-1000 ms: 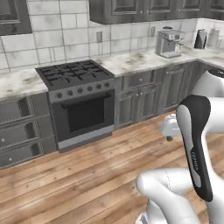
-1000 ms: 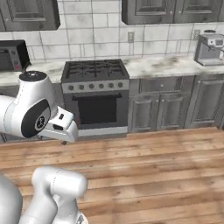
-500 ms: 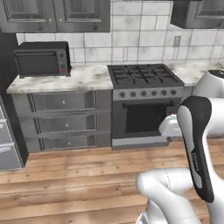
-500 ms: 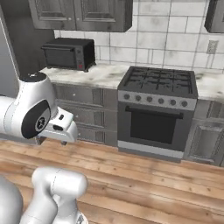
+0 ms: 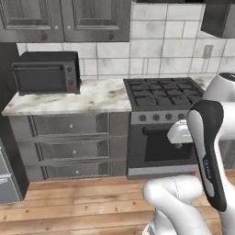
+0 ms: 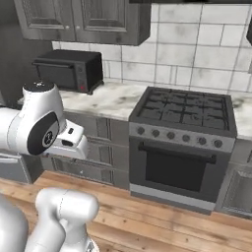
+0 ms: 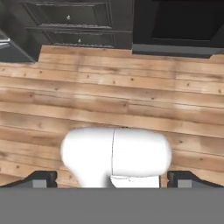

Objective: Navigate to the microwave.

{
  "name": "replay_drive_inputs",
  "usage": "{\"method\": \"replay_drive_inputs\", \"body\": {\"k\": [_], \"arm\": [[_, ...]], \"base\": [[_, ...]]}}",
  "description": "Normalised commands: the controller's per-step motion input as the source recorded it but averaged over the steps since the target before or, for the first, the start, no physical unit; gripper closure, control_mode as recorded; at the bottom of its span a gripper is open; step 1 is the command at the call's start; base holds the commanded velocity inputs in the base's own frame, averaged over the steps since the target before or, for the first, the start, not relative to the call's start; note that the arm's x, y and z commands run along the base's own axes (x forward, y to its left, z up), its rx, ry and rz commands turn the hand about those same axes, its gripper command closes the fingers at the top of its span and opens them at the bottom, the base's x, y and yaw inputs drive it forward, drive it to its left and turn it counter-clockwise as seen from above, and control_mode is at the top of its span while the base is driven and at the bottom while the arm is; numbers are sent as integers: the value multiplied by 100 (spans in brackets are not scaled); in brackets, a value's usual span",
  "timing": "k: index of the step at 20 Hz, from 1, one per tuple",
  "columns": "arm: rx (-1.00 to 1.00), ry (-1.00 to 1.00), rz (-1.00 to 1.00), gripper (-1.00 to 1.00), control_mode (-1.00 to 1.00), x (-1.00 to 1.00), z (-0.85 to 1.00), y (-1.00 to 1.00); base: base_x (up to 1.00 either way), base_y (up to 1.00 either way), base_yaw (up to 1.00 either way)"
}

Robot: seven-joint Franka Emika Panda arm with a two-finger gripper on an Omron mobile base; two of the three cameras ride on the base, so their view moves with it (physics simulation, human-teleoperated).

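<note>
The microwave [image 5: 46, 72] is a black box with a dark glass door, standing on the marble counter at the left, under the upper cabinets. From the right base view the microwave [image 6: 69, 69] sits at the upper left, behind my white arm. My gripper [image 7: 113, 180] points down at the wood floor. Its two dark fingertips [image 7: 41, 179] stand wide apart, open, with nothing between them. The arm is folded close to the base, well short of the counter.
A black oven with gas burners [image 5: 165, 133] stands right of the microwave's counter [image 5: 98, 96]. Grey drawers [image 5: 69, 147] run below the counter. A grey fridge edge [image 5: 7, 183] shows at the far left. Open wood floor [image 7: 109, 96] lies before the cabinets.
The whole picture has shifted: the base has driven left and closer to the counter. The microwave now looks larger and the oven has slid right. The arm's pose is unchanged.
</note>
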Motion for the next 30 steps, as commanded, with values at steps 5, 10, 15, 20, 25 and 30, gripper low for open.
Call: {"method": "replay_drive_inputs", "body": {"k": [5,10,15,20,25,30], "arm": [[0,0,0,-100,100,0,0,0],[0,0,0,-100,100,0,0,0],[0,0,0,-100,100,0,0,0],[0,0,0,-100,100,0,0,0],[0,0,0,-100,100,0,0,0],[0,0,0,-100,100,0,0,0]], "base": [[7,95,26],[-5,100,41],[31,100,27],[98,100,6],[100,100,-1],[57,100,-7]]}}
